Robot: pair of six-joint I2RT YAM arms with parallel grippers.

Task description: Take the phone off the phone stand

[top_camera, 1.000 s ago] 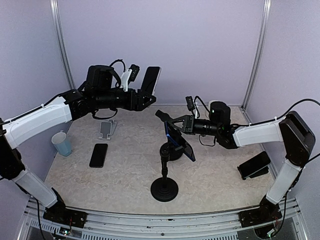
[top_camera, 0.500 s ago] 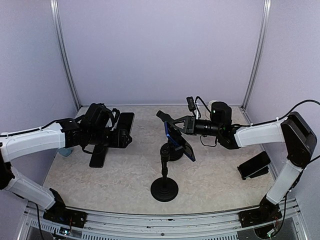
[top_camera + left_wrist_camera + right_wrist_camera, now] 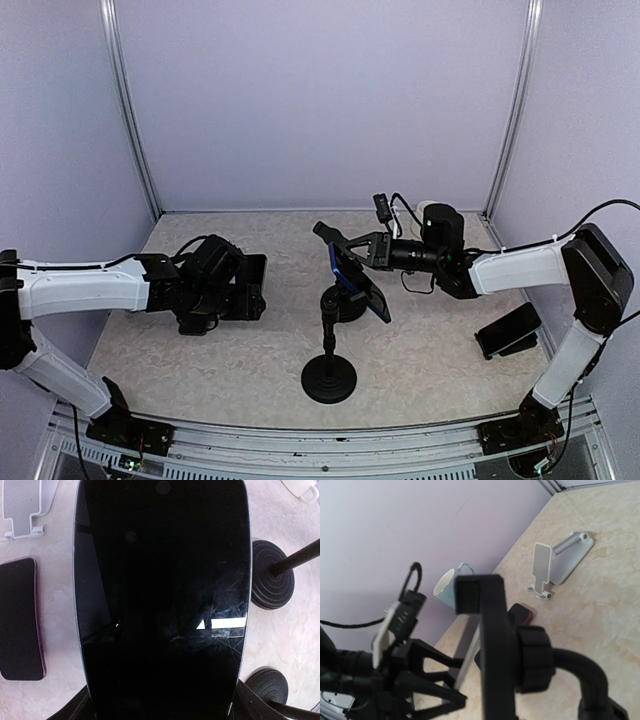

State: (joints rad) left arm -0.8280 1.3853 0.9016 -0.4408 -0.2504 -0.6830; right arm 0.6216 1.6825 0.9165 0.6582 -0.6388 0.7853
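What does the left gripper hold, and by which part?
The black phone, clamped across its two long edges near the end closest to the wrist.

A black phone (image 3: pixel 160 595) fills the frame, its screen dark and scratched. Left of it lie a white stand (image 3: pixel 24 505) (toward the top) and a second dark phone (image 3: pixel 19 620). Right of it stands a round black base (image 3: pixel 272 582) with its pole, and another base (image 3: pixel 266 684) lower down.

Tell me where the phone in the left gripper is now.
In the top view, the phone is low near the tabletop on the left side, left of the tall black stand.
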